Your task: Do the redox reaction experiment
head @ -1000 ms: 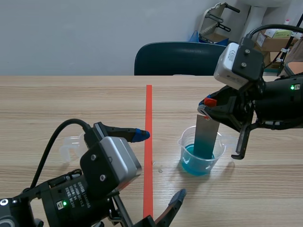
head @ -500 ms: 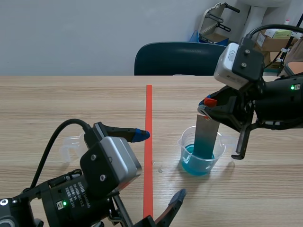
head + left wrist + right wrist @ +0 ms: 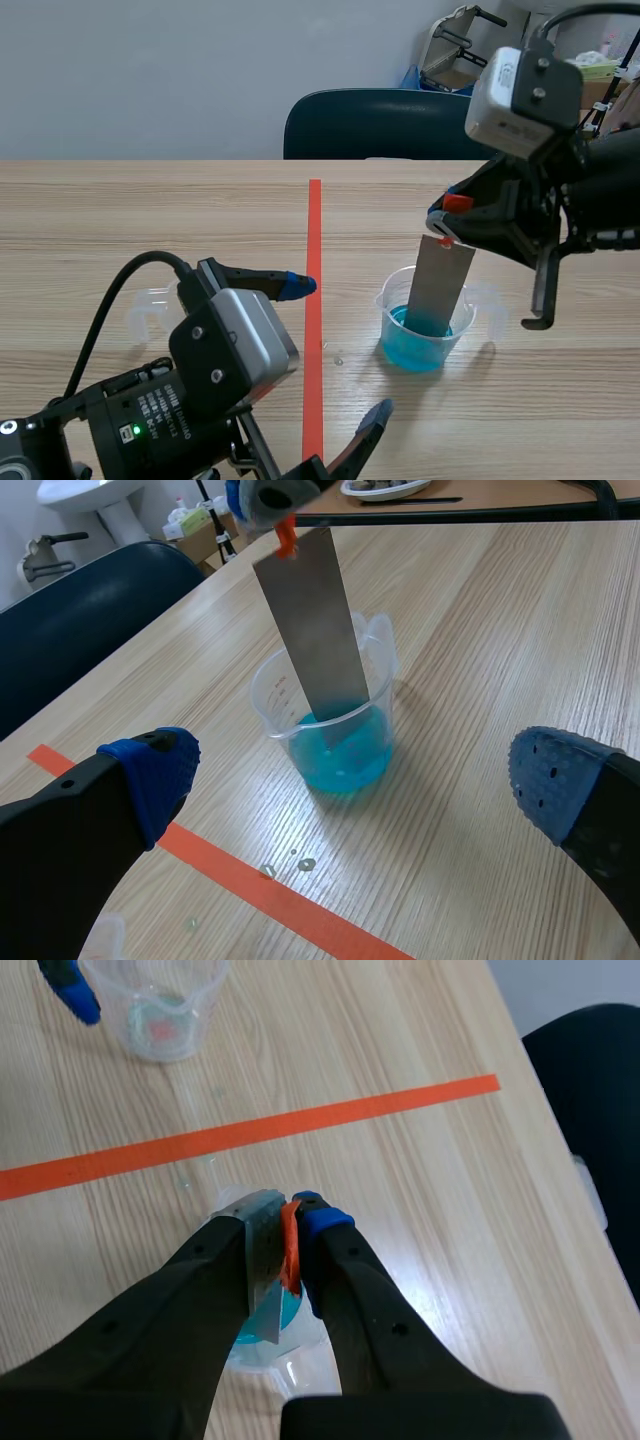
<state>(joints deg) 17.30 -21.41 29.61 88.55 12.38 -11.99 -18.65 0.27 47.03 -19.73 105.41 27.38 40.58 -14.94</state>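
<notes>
A clear beaker (image 3: pixel 424 335) (image 3: pixel 372 658) of blue liquid stands right of the red tape line. A grey metal strip (image 3: pixel 442 290) (image 3: pixel 315 620) leans in it, tilted, with its lower end in the liquid. My right gripper (image 3: pixel 447 222) (image 3: pixel 285 1232) is shut on the strip's top, where an orange tab (image 3: pixel 290 1245) shows between the fingers. In the right wrist view the beaker (image 3: pixel 268 1335) lies directly under that gripper. My left gripper (image 3: pixel 338 350) (image 3: pixel 355 780) is open low over the table, with the beaker ahead of it between the fingers' lines.
An empty clear beaker (image 3: pixel 150 305) (image 3: pixel 155 1000) stands on the left half of the table, behind my left arm. A few droplets (image 3: pixel 290 862) lie by the tape line. A dark blue chair (image 3: pixel 380 125) stands at the far edge.
My right arm has risen and shifted slightly right. The strip came up with it and now leans, its lower end still in the blue liquid. The left arm has not moved.
</notes>
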